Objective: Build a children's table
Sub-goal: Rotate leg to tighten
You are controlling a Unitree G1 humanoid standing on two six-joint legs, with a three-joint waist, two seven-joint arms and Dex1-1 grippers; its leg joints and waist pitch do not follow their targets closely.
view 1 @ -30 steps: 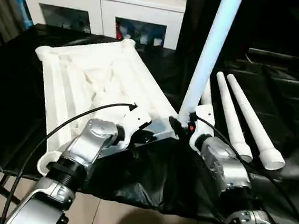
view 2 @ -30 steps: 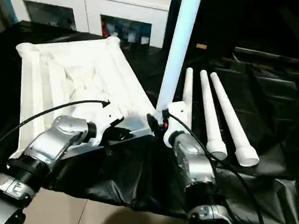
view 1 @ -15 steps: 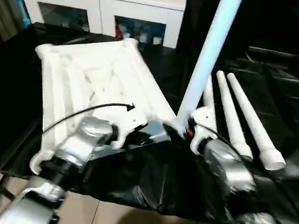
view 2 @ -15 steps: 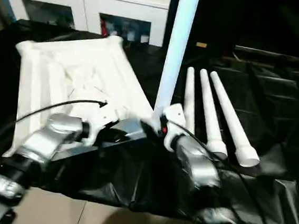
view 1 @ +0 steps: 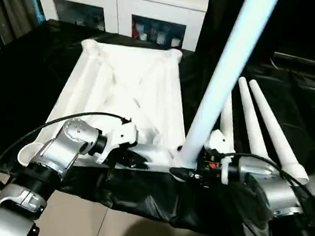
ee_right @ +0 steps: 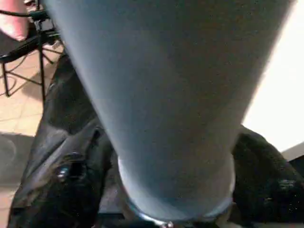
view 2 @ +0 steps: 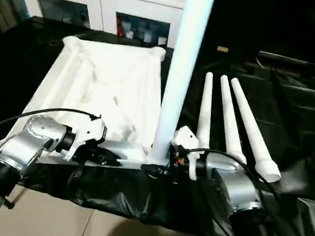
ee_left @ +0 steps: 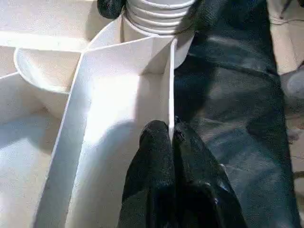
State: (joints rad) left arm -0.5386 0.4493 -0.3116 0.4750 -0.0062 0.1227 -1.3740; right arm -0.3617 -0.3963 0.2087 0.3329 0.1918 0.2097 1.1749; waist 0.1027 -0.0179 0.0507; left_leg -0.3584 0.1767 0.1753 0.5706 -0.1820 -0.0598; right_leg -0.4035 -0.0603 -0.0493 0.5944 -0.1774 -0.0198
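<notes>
One leg [view 1: 222, 85] stands in its corner socket [ee_left: 156, 19], right hand [view 1: 189, 168] clamped on it, left hand [ee_left: 171, 142] pinching the tabletop rim [ee_left: 170, 95]; next, press it home.

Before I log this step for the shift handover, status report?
Left end effector pinching tabletop rim. Right end effector gripping upright leg at near corner socket. Three spare legs alongside, clear.

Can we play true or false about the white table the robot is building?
1. One leg stands upright at the table top's near corner. True.
2. Five spare legs lie on the black sheet. False: three legs lie there.
3. The left gripper pinches the table top's edge. True.
4. The table top lies with its smooth side up. False: its ribbed underside faces up.
5. The right gripper is at the upright leg's base. True.
</notes>
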